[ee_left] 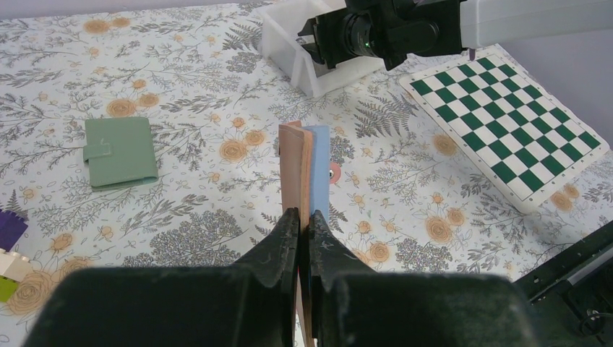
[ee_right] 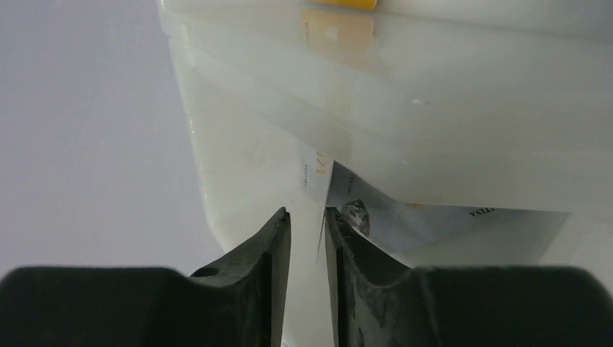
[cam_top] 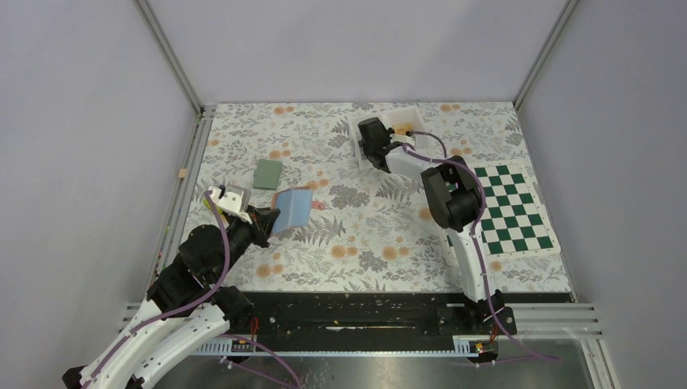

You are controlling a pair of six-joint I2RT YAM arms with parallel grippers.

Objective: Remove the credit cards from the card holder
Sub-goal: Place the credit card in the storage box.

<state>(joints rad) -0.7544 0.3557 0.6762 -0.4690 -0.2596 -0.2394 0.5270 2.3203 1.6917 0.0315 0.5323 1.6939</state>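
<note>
Top external view: card holder (cam_top: 293, 208), light-blue inner panel showing, is held off the tabletop (cam_top: 364, 243) towards the left edge, about midway between near and far edges. Left hand (cam_top: 263, 220) is closed on its near-left end, and the long axis runs from that hand towards the right edge. Right hand (cam_top: 374, 136) is well apart at the far edge, lowered into one compartment of the white tray (cam_top: 416, 112); a yellow-orange piece (cam_top: 403, 127) lies in the other compartment. Green tabbed case (cam_top: 267, 173) lies flat just beyond the holder, and chessboard mat (cam_top: 512, 209) lies by the right edge. Left wrist view: card holder (ee_left: 307, 166) stands on edge, tan cover left, blue panel right, leaves nearly together, pinched between the fingers of the left hand (ee_left: 303, 217). No card can be made out in its pockets from here. Purple block (ee_left: 9, 230) and lime block (ee_left: 6, 289), both cut off by the frame, lie towards the left edge. Right wrist view: right hand (ee_right: 307, 213) shows a narrow gap with a thin card edge standing in it, close against one finger; whether it is gripped cannot be told. Silvery card (ee_right: 448, 217) rests inside the tray (ee_right: 238, 166), just ahead of the fingers. Judgement: the left arm has the holder, and the right hand would have to cross from the far edge towards the blue face to draw any remaining card.
</note>
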